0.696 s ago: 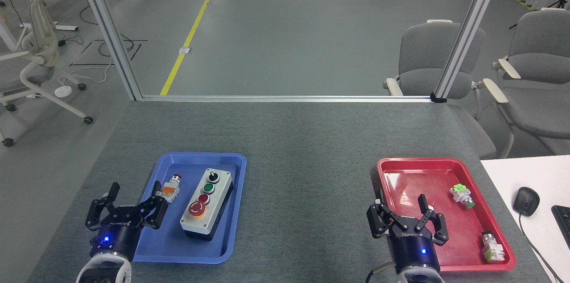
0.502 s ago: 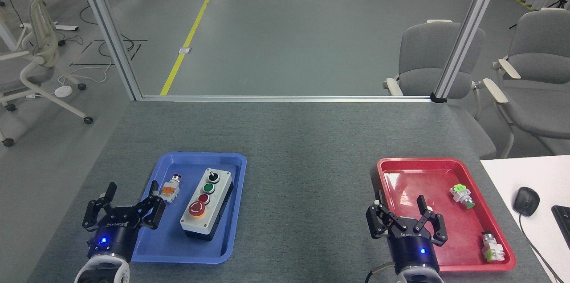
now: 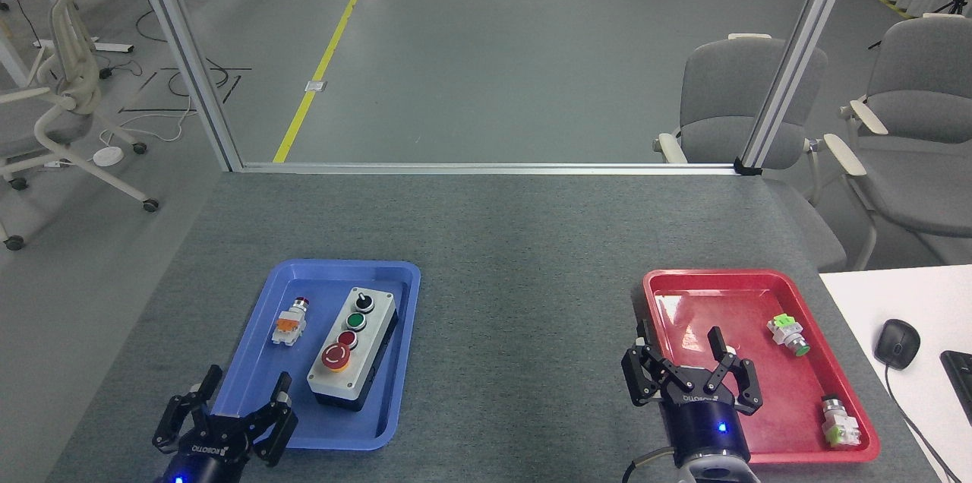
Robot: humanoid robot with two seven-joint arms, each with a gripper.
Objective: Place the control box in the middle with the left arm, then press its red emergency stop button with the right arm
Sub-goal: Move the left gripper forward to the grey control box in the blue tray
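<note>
Your left gripper (image 3: 244, 390) is a black claw of linked bars with two tapering fingers, white "ROBOTIQ" lettering across its body and a small blue light low on the round black housing. Only that much of the left arm shows at the bottom edge. Your right gripper (image 3: 680, 351) looks the same: black jointed linkages, pale pads near the fingertips, white lettering on the crossbar, a blue light on the glossy black cylinder beneath. Below it you see a white-grey wrist ring and a thin cable curving out at its left side.
</note>
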